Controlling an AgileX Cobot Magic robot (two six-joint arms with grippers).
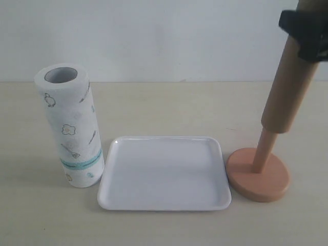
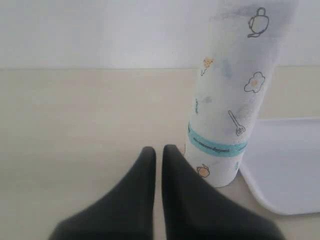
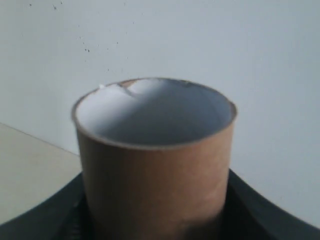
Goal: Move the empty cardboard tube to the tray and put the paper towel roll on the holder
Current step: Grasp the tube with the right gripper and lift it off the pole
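The brown cardboard tube (image 1: 289, 89) is lifted partway up the holder's dowel (image 1: 264, 151), tilted, its lower end still around the dowel. My right gripper (image 1: 306, 33) is shut on the tube's upper part; in the right wrist view the tube's open end (image 3: 152, 150) fills the frame between the black fingers (image 3: 260, 210). The holder's round base (image 1: 259, 174) rests right of the white tray (image 1: 164, 205). The paper towel roll (image 1: 72, 125) stands upright left of the tray. My left gripper (image 2: 158, 152) is shut on nothing, above the table, back from the roll (image 2: 227, 105); it is out of the exterior view.
A pale wall runs along the back of the beige tabletop (image 1: 169, 102). The tray's corner (image 2: 285, 165) lies just beside the roll in the left wrist view.
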